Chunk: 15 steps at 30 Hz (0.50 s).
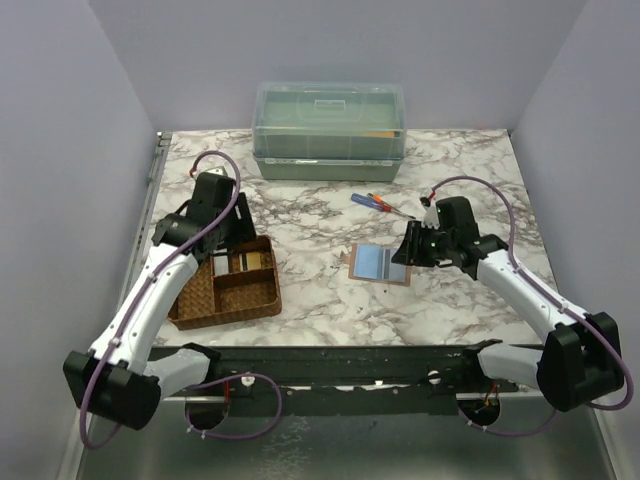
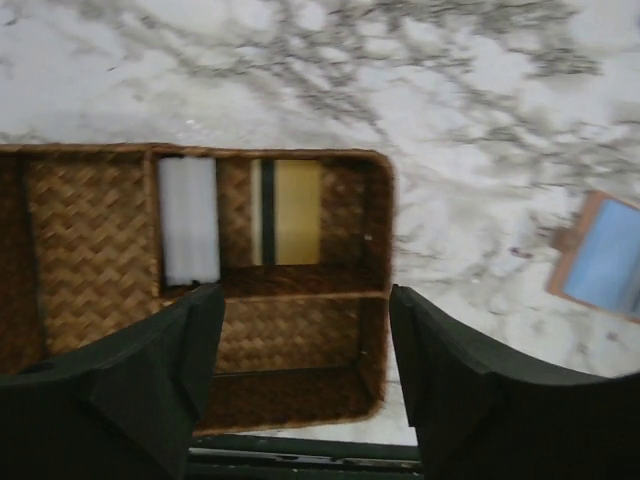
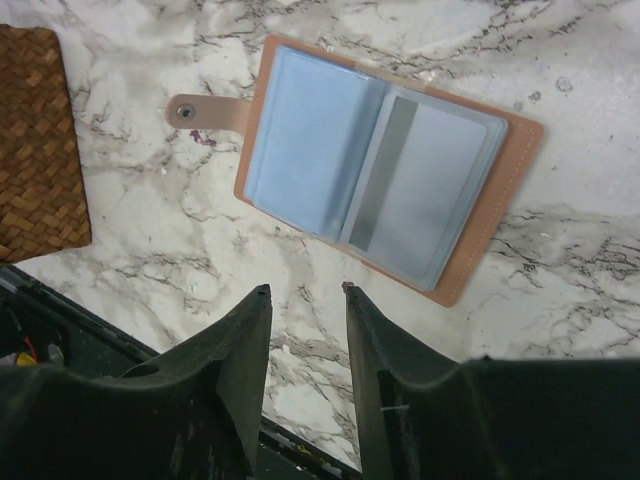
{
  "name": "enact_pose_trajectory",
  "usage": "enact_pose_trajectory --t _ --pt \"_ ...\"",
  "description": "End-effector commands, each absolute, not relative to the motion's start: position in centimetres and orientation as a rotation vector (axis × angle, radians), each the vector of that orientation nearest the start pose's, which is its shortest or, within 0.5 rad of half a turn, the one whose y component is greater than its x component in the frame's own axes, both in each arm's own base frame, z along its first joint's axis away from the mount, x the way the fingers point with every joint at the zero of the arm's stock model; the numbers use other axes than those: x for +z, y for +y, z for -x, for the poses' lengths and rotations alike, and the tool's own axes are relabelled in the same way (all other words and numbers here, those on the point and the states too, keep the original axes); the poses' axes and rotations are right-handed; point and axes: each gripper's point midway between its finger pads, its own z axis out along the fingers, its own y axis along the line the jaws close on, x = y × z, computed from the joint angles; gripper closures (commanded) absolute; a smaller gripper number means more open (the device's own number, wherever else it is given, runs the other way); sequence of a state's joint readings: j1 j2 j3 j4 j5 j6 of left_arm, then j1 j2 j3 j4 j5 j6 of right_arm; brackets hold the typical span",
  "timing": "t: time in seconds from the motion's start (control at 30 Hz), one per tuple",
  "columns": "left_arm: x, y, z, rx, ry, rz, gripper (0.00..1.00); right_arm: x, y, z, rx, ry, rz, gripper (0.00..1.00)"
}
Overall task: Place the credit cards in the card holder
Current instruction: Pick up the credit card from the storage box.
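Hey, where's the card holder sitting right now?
In the top view the card holder lies open on the table, right of centre, just beside the right end effector, nearer than the screwdrivers and right of the woven tray.

a: what is being seen ahead of the right gripper point(image 3: 307, 290)?
b: the card holder point(image 3: 490, 200) is being shown lying open on the table point(image 3: 150, 230), a light blue card point(image 3: 305, 150) and a grey card point(image 3: 425, 190) being kept in its sleeves; nothing is being gripped.

Robot lab test cell: plain pale-lilac partition walls point(image 1: 60, 150) box in a white grey-veined marble-pattern tabletop point(image 1: 320, 300); two white-and-black robot arms point(image 1: 150, 295) bolted to a black metal rail point(image 1: 340, 365).
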State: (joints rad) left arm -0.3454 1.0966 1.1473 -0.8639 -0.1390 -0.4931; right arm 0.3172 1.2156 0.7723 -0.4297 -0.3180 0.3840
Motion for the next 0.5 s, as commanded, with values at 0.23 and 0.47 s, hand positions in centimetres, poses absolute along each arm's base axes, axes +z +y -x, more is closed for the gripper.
enact_pose_trajectory --t 0.23,0.47 --pt "11.3 -4.5 -28.9 0.241 2.648 0.321 0.47 12.3 16.8 -25.8 0.766 2.415 0.135 0.6" --pt "9.0 -2.8 -29.1 0.402 2.657 0.333 0.48 12.6 16.9 -25.9 0.774 2.405 0.144 0.6"
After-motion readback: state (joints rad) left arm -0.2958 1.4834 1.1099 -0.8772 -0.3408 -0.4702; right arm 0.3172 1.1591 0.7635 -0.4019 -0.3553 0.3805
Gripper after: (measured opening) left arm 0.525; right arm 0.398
